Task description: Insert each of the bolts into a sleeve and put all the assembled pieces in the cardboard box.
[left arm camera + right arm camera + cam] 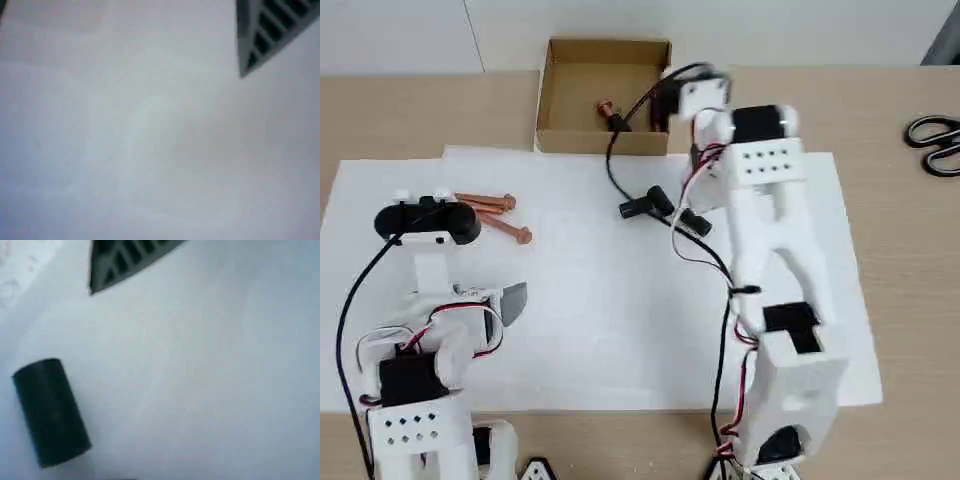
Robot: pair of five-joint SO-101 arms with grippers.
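Note:
Three copper bolts [485, 202] [508, 231] lie on the white paper at the left. Right of them, near the middle, are three black sleeves [645, 205] [692, 222]. One bolt in a sleeve [612, 115] rests inside the cardboard box [560, 95] at the back. My left gripper [505, 302] hangs low over bare paper in front of the bolts, with its ribbed grey tip [270, 30] at the edge of the left wrist view. My right gripper [125, 260] is close above the paper beside a lying sleeve [50, 412]; its arm [760, 150] stretches toward the box.
A large white paper sheet [580, 330] covers the wooden table. Scissors [935, 140] lie at the far right edge. Black and red cables [650, 100] trail from the right arm over the box corner and the sleeves.

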